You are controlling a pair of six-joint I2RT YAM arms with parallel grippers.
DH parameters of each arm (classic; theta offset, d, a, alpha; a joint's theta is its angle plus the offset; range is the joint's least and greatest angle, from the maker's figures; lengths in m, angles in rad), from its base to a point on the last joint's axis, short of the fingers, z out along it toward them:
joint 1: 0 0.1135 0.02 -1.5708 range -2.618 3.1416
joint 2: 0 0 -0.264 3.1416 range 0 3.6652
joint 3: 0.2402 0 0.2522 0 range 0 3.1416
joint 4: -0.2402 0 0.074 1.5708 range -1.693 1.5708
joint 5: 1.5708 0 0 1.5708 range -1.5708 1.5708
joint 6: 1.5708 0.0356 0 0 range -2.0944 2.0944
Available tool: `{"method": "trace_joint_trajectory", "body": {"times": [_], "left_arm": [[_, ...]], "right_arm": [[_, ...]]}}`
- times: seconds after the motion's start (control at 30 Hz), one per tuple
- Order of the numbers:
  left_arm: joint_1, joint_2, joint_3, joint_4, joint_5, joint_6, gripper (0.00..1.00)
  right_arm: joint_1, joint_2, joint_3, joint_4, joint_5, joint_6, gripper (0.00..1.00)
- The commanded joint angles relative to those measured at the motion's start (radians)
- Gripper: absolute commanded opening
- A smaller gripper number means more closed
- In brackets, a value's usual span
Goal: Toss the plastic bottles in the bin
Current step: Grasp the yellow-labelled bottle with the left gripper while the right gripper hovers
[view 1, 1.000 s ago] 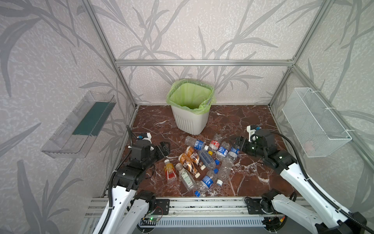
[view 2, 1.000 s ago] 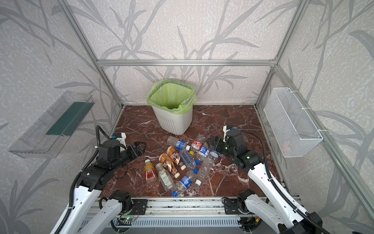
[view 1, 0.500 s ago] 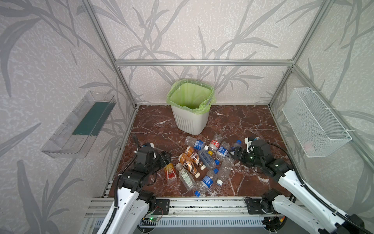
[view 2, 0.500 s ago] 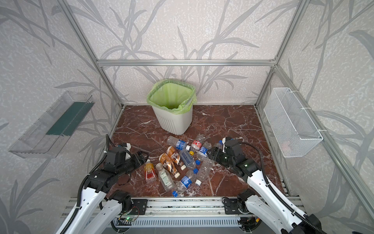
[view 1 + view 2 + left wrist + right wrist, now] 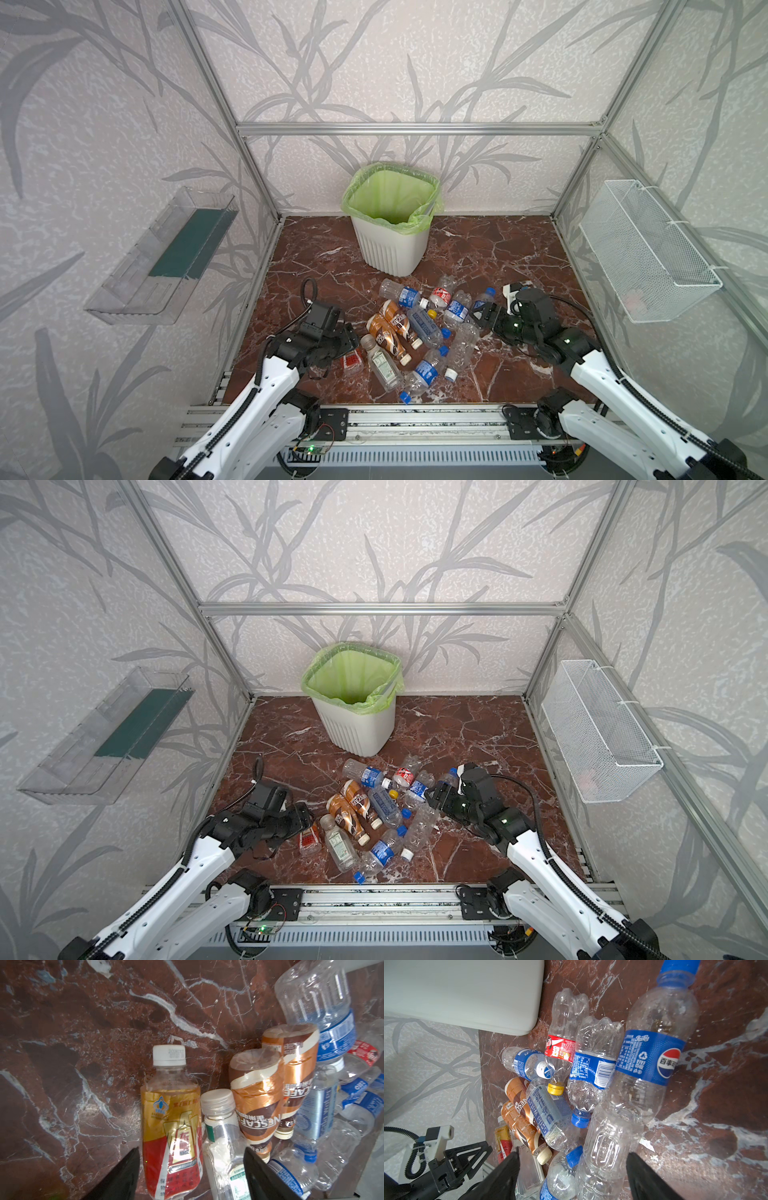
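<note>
Leaf-patterned grey walls enclose a red-brown marble floor — clear tray left, wire basket right.

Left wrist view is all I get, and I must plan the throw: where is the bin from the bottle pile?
Observer: The bin stands upright behind the pile, toward the back wall.
Operator: Anything inside?
Observer: Only its green liner shows; the bottom is partly hidden.
Operator: And the right gripper?
Observer: The right gripper is low at the pile's right edge in both top views, astride a clear unlabelled bottle; it is open and grips nothing.
</note>
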Motion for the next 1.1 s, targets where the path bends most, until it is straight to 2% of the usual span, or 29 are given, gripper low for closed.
{"method": "trace_joint_trajectory", "body": {"times": [0.0,0.6,1.07], "left_arm": [[-0.016,0.010,0.023,-0.036,-0.065,-0.034,0.78],[-0.025,0.130,-0.017,0.025,-0.021,-0.052,0.78],[-0.027,0.172,-0.096,0.089,-0.002,-0.065,0.71]], "right_arm": [[0.006,-0.015,-0.015,0.017,-0.002,0.005,0.81],[0.005,0.003,-0.034,0.053,-0.005,0.012,0.80],[0.006,0.033,-0.032,0.075,-0.011,0.012,0.79]]}}
